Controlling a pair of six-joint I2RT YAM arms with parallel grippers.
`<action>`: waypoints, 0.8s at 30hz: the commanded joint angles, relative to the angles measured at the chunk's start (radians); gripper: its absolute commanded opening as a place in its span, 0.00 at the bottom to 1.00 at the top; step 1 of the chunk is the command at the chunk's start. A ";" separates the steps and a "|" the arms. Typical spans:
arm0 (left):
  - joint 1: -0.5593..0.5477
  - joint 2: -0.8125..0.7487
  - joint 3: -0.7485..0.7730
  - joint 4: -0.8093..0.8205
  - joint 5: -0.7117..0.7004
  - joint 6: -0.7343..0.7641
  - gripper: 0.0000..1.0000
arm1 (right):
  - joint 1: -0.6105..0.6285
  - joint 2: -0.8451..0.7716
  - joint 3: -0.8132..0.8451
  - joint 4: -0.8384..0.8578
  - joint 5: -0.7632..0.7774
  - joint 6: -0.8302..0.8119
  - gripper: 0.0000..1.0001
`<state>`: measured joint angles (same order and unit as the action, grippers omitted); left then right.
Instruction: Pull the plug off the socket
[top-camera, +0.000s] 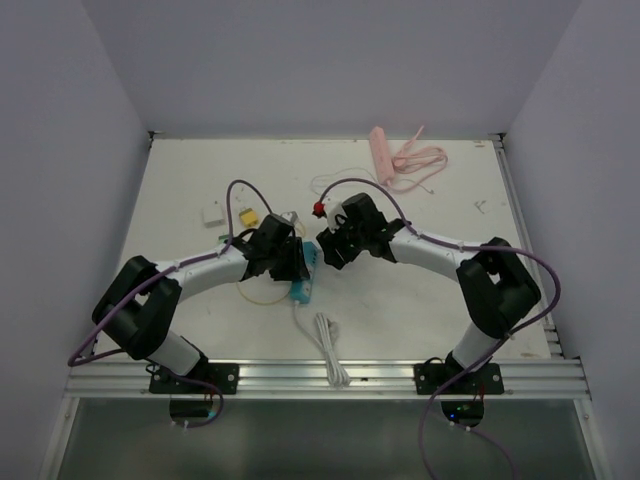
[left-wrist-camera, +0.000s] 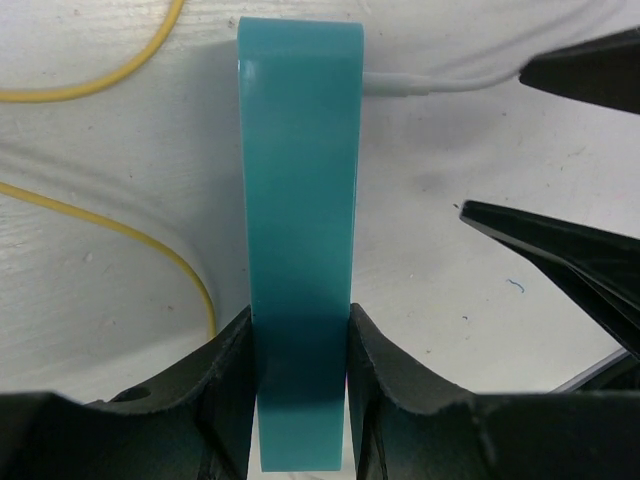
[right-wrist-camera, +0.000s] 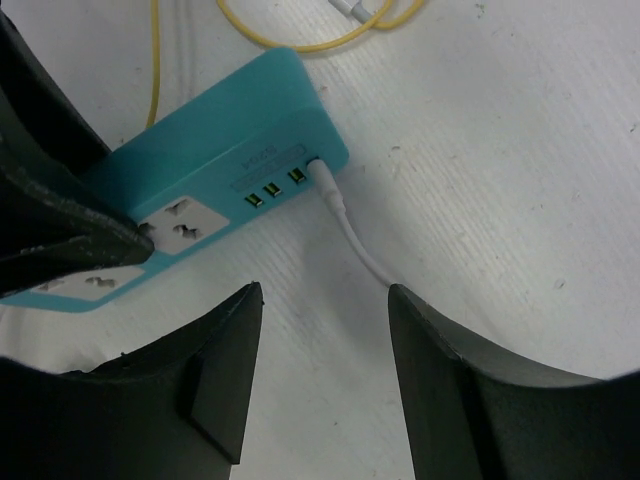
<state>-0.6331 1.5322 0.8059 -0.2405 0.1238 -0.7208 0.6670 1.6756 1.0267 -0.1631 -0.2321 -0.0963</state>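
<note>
A teal power strip (top-camera: 303, 278) lies on the white table between my arms. My left gripper (left-wrist-camera: 300, 320) is shut on it across its width, seen from the side in the left wrist view (left-wrist-camera: 300, 150). In the right wrist view a white USB plug (right-wrist-camera: 326, 182) sits in the end port of the strip (right-wrist-camera: 230, 170), and its thin white cable (right-wrist-camera: 365, 255) runs off toward me. My right gripper (right-wrist-camera: 325, 292) is open and empty, hovering just short of the plug, with the cable running under the tip of one finger. Its black fingers (left-wrist-camera: 560, 245) also show in the left wrist view.
A yellow cable (left-wrist-camera: 120, 230) loops on the table beside the strip. The strip's thick white cord (top-camera: 330, 350) runs to the near edge. A pink power strip with cord (top-camera: 385, 158) lies at the back. A white adapter (top-camera: 213, 212) and a yellow piece (top-camera: 246, 217) lie back left.
</note>
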 joint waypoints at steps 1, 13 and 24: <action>-0.017 0.002 -0.024 -0.019 0.092 0.052 0.00 | 0.017 0.047 0.078 0.059 -0.003 -0.054 0.57; -0.017 -0.003 -0.016 -0.010 0.161 0.090 0.00 | 0.022 0.121 0.136 0.069 -0.033 -0.085 0.54; -0.017 -0.006 -0.025 -0.016 0.166 0.096 0.00 | 0.020 0.026 0.078 0.094 -0.018 -0.079 0.60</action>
<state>-0.6426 1.5322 0.7959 -0.2440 0.2424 -0.6506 0.6827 1.7756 1.1137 -0.1158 -0.2283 -0.1616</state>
